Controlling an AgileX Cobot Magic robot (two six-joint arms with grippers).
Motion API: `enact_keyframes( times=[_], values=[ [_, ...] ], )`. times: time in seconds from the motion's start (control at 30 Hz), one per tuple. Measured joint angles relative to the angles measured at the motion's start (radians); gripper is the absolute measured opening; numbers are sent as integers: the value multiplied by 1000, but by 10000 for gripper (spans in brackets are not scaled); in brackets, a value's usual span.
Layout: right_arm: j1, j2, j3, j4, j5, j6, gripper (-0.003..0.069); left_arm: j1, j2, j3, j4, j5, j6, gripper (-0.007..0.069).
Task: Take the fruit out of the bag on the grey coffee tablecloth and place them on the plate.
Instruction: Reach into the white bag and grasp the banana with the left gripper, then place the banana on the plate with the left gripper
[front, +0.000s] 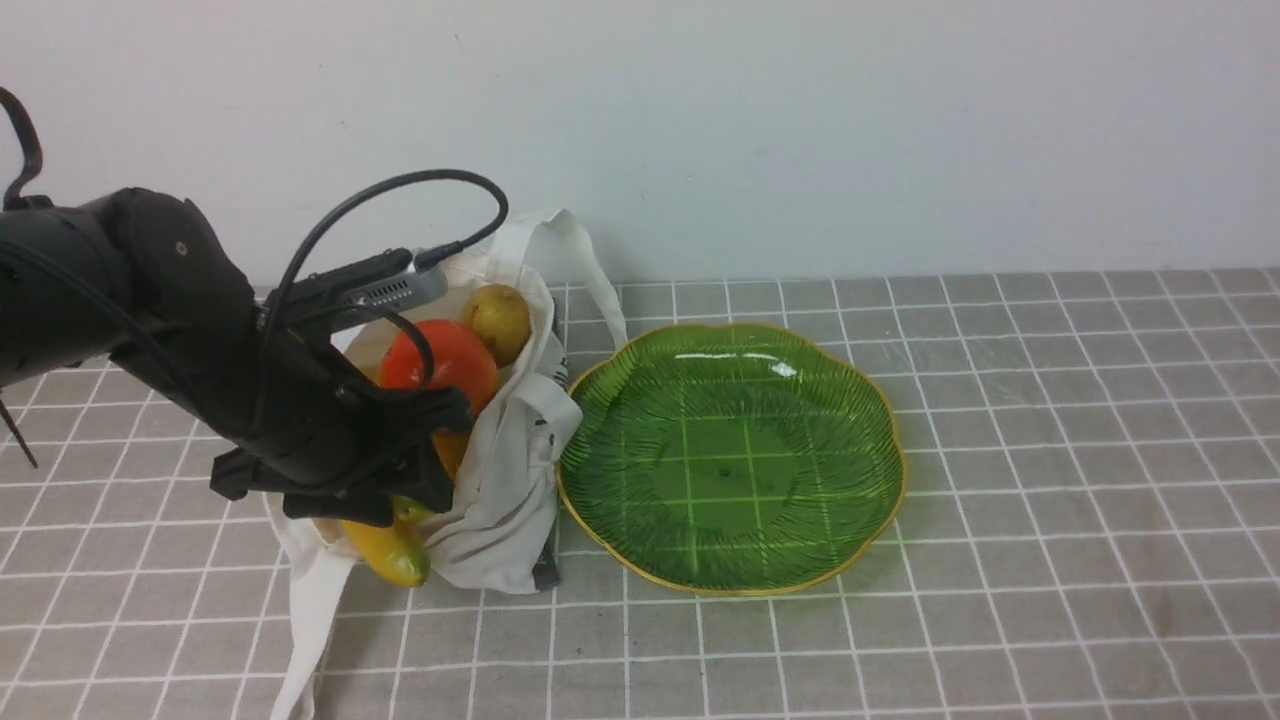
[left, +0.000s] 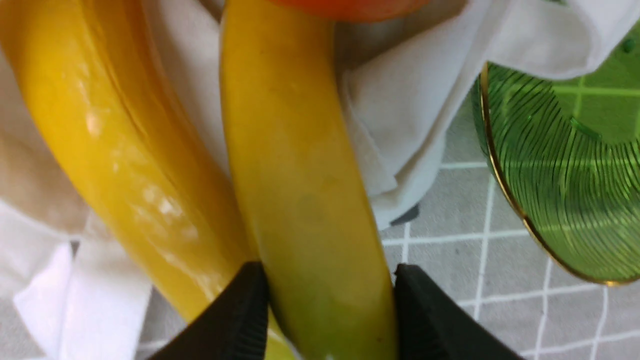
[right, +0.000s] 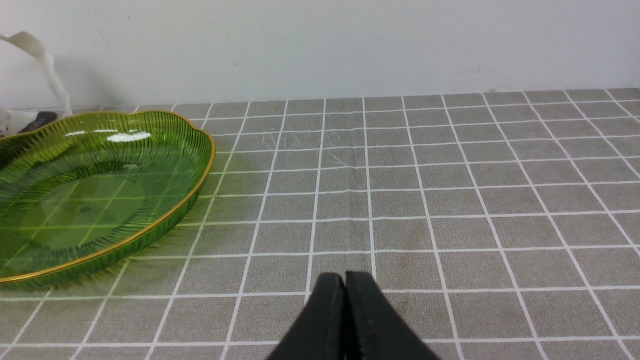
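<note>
The cream bag lies open on the grey tablecloth, left of the green plate. A red-orange ball and a brownish-green oval show in its mouth. An orange-yellow piece below the ball is mostly hidden. My left gripper is at the bag's near opening. In the left wrist view it is shut on a yellow, green-tipped banana, with the second banana beside it. My right gripper is shut and empty, low over the cloth to the right of the plate.
A white wall stands right behind the bag and plate. The bag's long strap trails toward the near edge, and another loops up at the back. The right arm is out of the front view.
</note>
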Motion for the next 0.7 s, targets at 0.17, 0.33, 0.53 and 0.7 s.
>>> enact_keyframes(
  times=[0.17, 0.33, 0.53, 0.7],
  values=[
    [0, 0, 0, 0, 0, 0, -14, 10, -77, -26, 31, 82, -10, 286],
    [0, 0, 0, 0, 0, 0, -14, 21, -91, -113, 137, 227, -72, 281],
    [0, 0, 0, 0, 0, 0, -14, 25, -91, -233, 238, 370, -115, 276],
    [0, 0, 0, 0, 0, 0, -14, 25, -91, -384, 254, 419, -118, 275]
  ],
)
